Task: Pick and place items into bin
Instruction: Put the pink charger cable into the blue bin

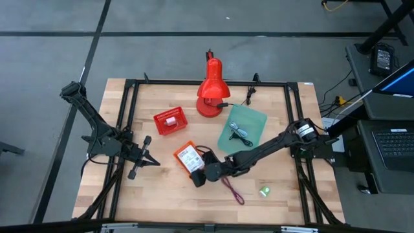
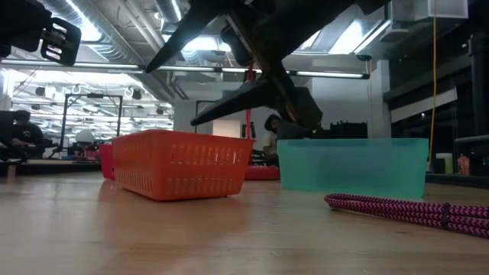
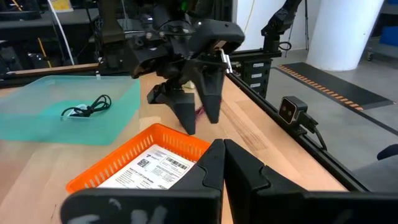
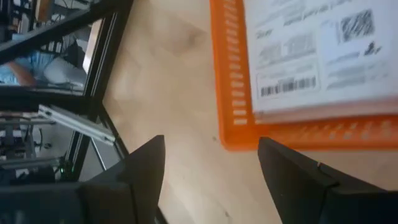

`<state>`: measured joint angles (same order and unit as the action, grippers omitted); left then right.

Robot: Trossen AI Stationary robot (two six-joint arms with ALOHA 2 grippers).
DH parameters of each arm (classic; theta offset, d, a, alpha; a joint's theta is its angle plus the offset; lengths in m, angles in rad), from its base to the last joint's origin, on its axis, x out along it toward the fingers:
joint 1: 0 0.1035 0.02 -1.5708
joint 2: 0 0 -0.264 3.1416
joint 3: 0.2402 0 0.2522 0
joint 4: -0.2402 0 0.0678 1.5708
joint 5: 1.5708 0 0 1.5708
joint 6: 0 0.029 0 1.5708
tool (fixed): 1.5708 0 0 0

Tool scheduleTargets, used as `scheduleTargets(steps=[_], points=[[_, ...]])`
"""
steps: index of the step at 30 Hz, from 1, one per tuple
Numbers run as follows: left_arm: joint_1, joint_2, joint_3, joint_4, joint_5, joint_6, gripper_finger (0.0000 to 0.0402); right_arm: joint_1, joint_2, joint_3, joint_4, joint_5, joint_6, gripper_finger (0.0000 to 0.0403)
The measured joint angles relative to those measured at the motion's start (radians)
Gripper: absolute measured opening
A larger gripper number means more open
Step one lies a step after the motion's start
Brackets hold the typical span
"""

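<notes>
An orange basket (image 1: 188,157) near the table's middle holds a white printed card (image 4: 317,50). My right gripper (image 1: 198,176) hangs open just beyond the basket's near corner (image 4: 239,137), fingers slanting down, with nothing between them. A black coiled cable (image 1: 240,133) lies in a teal tray (image 1: 249,116). A purple strap (image 1: 233,189) and a small green piece (image 1: 264,191) lie on the wood near the front edge. A small red basket (image 1: 169,122) holds a pink item. My left gripper (image 1: 143,156) waits shut at the table's left, holding nothing.
A big red desk lamp (image 1: 210,90) stands at the far middle, its cord running to the right. A black frame (image 1: 129,116) rims the table top. Bare wood lies between the left gripper and the orange basket.
</notes>
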<state>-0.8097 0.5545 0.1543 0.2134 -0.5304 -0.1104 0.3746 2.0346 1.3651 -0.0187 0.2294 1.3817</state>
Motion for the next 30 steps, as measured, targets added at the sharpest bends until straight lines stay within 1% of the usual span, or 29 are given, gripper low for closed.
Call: scheduleTargets(steps=[5,8,11,15,17,22,26,30], points=[[0.0,0.0,0.0,0.0,0.0,0.0,0.0002,0.015,-0.027,0.0,-0.015,-0.003,-0.034,0.0236],[0.0,0.0,0.0,0.001,0.0,0.0,0.0002,0.024,-0.074,0.001,-0.071,0.014,-0.085,0.0228],[0.0,0.0,0.0,0.003,0.0,-0.001,0.0002,0.047,-0.131,0.001,-0.161,0.094,-0.154,0.0211],[0.0,0.0,0.0,0.004,0.0,-0.011,0.0002,0.105,-0.166,0.002,-0.274,0.29,-0.237,0.0186],[0.0,0.0,0.0,0.004,0.0,-0.011,0.0002,0.135,-0.166,0.002,-0.309,0.348,-0.24,0.0174],[0.0,0.0,0.0,0.008,-0.003,-0.012,0.0002,0.203,-0.166,0.001,-0.341,0.412,-0.261,0.0154],[0.0,0.0,0.0,0.014,-0.004,-0.05,0.0002,0.251,-0.166,0.001,-0.386,0.469,-0.259,0.0146],[0.0,0.0,0.0,0.023,-0.026,-0.071,0.0002,0.304,-0.167,-0.016,-0.46,0.543,-0.15,0.0136]])
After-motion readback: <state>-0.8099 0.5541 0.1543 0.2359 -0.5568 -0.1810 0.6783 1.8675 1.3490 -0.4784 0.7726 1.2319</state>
